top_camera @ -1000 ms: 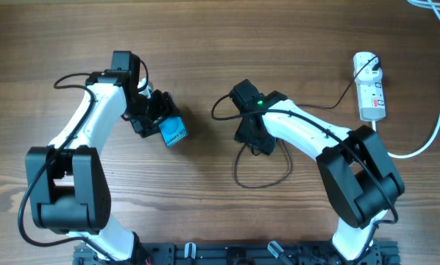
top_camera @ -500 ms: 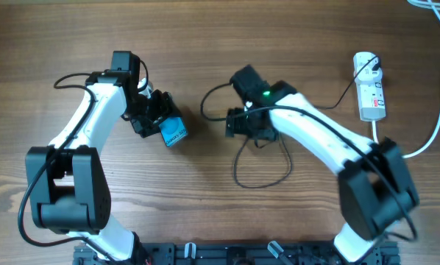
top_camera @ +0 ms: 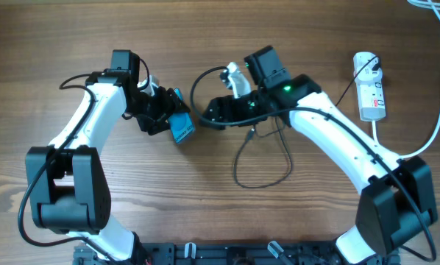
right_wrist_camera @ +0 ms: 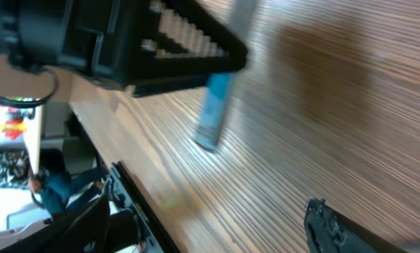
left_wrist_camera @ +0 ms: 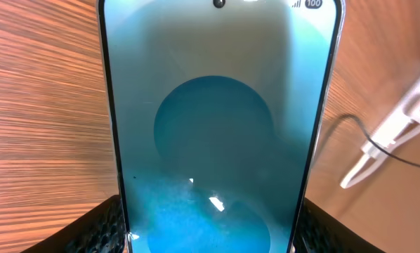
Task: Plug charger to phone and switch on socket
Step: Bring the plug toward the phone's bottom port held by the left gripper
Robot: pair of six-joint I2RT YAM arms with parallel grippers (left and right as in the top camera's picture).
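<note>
left gripper (top_camera: pixel 168 118) clamped on phone (top_camera: pixel 182 126), free end angled toward right arm, likely to present port | right gripper (top_camera: pixel 207 114) just beside phone, fingers spread, empty | charger (top_camera: pixel 235 171) looped on table, running to socket (top_camera: pixel 370 87) far right

Brown wood-grain table (top_camera: pixel 205 221), black rail (top_camera: pixel 205 255) along its near edge

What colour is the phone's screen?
Bright cyan-blue, with a darker blue circle in the middle. The phone shows best in the left wrist view.
</note>
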